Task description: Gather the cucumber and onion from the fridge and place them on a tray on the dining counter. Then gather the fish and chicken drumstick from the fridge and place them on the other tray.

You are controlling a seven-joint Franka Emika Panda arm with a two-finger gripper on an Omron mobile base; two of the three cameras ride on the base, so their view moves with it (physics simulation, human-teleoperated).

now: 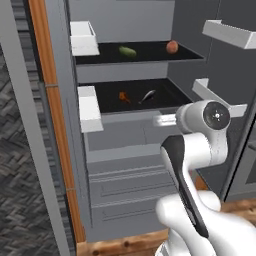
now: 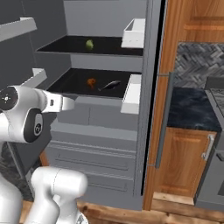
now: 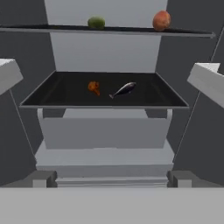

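On the upper black shelf of the open fridge [image 1: 125, 130] we see the cucumber [image 1: 127, 51], a smooth green oblong lying toward the left of the shelf. The onion [image 1: 172, 47], a reddish-orange ball, sits on the same shelf, well apart from the cucumber and near the shelf's right end. In the hand view the cucumber [image 3: 96, 22] and the onion [image 3: 162, 20] line the edge of that shelf above us.

One shelf down lie the other two foods. The chicken drumstick [image 3: 93, 87], a small orange-brown lump, rests near the middle of the lower black shelf. Just to its right lies the fish [image 3: 124, 89], a slim dark grey body set on a slant. The two are close but not touching. The left base view shows the drumstick [image 1: 124, 97] and the fish [image 1: 148, 95] in the same order.

White door bins [image 1: 83, 38] hang on the open doors at both sides, and grey drawers [image 1: 132, 187] fill the fridge below the shelves.

Our gripper [image 3: 112, 180] stands released, its two finger tips spread wide apart low in the hand view, holding nothing. It is in front of the fridge, facing the lower shelf, clear of all the food.

To the right of the fridge in the right base view stand wooden cupboard doors [image 2: 186, 162] under a dark counter top [image 2: 192, 109].
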